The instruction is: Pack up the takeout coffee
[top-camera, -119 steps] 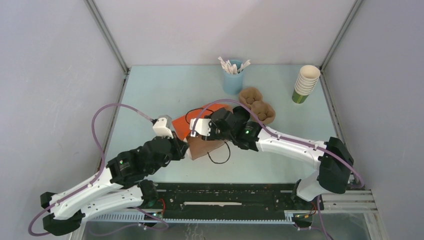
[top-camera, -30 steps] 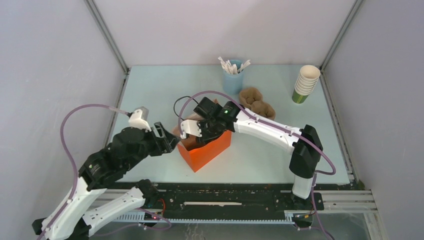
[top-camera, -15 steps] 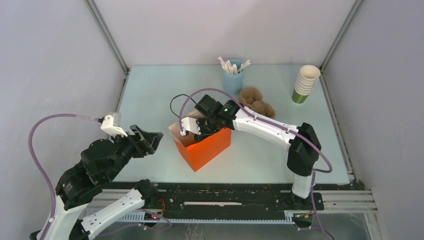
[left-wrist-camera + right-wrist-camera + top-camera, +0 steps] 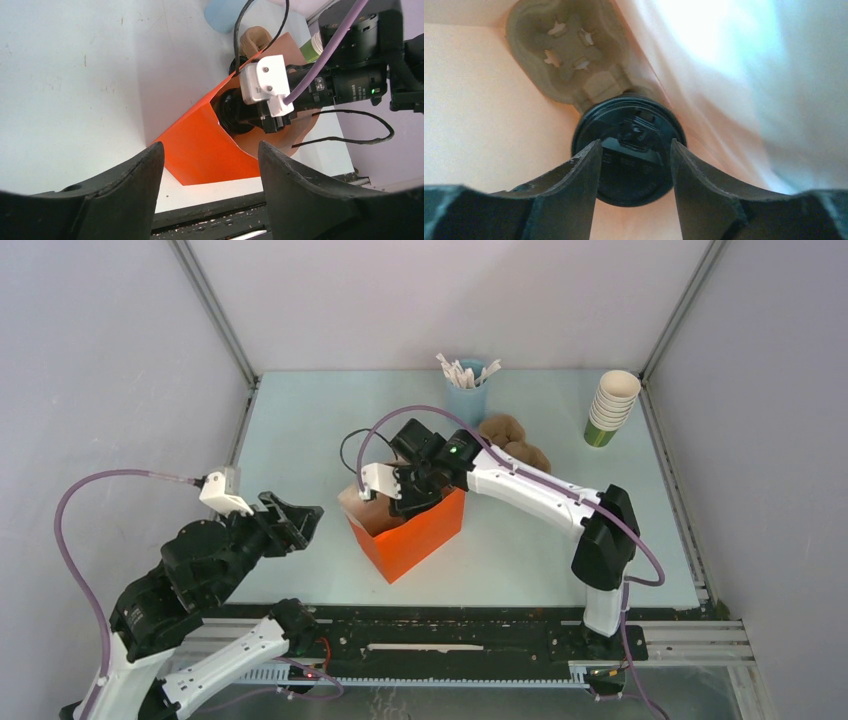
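Observation:
An orange paper bag [image 4: 412, 536] stands upright at the table's middle. My right gripper [image 4: 402, 498] reaches down into its open mouth. In the right wrist view the takeout coffee [image 4: 634, 165] shows only its round black lid, seated in a brown pulp carrier [image 4: 569, 55] at the bag's bottom. My right gripper [image 4: 635, 143] hovers over that lid, open, its fingers narrower apart than the lid. My left gripper [image 4: 300, 520] stands open and empty to the left of the bag. In the left wrist view the bag [image 4: 200, 150] lies beyond my left gripper [image 4: 210, 145].
A blue cup of stir sticks [image 4: 466, 390] stands at the back. Brown pulp carriers [image 4: 518, 445] lie behind the right arm. A stack of lidless cups [image 4: 610, 405] is at the back right. The bag's black cord handle loops at its back left. A metal rail [image 4: 450, 640] runs along the near edge.
The bag, lying tilted earlier, now stands upright. My left arm has drawn back leftward, away from the bag. My right gripper's jaws have widened above the lid.

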Controlling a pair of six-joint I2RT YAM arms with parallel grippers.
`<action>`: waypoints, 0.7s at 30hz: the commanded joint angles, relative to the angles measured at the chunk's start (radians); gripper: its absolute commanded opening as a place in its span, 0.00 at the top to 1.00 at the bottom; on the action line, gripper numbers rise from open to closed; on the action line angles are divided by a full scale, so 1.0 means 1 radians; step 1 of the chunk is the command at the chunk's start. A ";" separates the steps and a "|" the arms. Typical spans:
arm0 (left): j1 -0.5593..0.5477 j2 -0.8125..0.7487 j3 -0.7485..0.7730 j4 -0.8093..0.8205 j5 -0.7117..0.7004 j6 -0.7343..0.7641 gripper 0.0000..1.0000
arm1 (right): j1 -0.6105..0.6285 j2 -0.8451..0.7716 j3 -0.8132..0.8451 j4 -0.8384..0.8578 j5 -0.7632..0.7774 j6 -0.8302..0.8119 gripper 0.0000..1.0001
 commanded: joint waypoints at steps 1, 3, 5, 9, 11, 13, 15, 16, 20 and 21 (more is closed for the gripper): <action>0.004 -0.016 0.008 0.016 -0.010 0.007 0.27 | -0.002 -0.016 0.071 -0.055 0.047 0.033 0.36; 0.004 -0.022 0.001 0.017 -0.013 0.004 0.27 | 0.003 -0.035 0.083 -0.048 0.045 0.041 0.34; 0.004 -0.019 -0.004 0.018 -0.010 0.003 0.27 | 0.009 -0.052 0.097 -0.047 0.063 0.049 0.32; 0.004 -0.010 -0.014 0.029 0.003 0.003 0.27 | 0.013 -0.083 0.109 -0.052 0.089 0.048 0.29; 0.004 -0.007 -0.018 0.036 0.006 0.003 0.27 | 0.014 -0.101 0.112 -0.048 0.100 0.055 0.28; 0.004 -0.003 -0.019 0.037 0.006 0.004 0.27 | 0.014 -0.121 0.117 -0.038 0.113 0.068 0.27; 0.005 -0.004 -0.022 0.037 0.005 0.003 0.27 | 0.015 -0.143 0.125 -0.022 0.127 0.087 0.25; 0.005 -0.005 -0.023 0.039 0.004 0.002 0.27 | 0.014 -0.158 0.127 -0.010 0.136 0.098 0.24; 0.004 -0.002 -0.029 0.043 0.007 -0.001 0.27 | 0.014 -0.216 0.134 0.031 0.170 0.136 0.18; 0.004 0.000 -0.030 0.044 0.009 -0.002 0.27 | 0.015 -0.226 0.140 0.031 0.178 0.141 0.17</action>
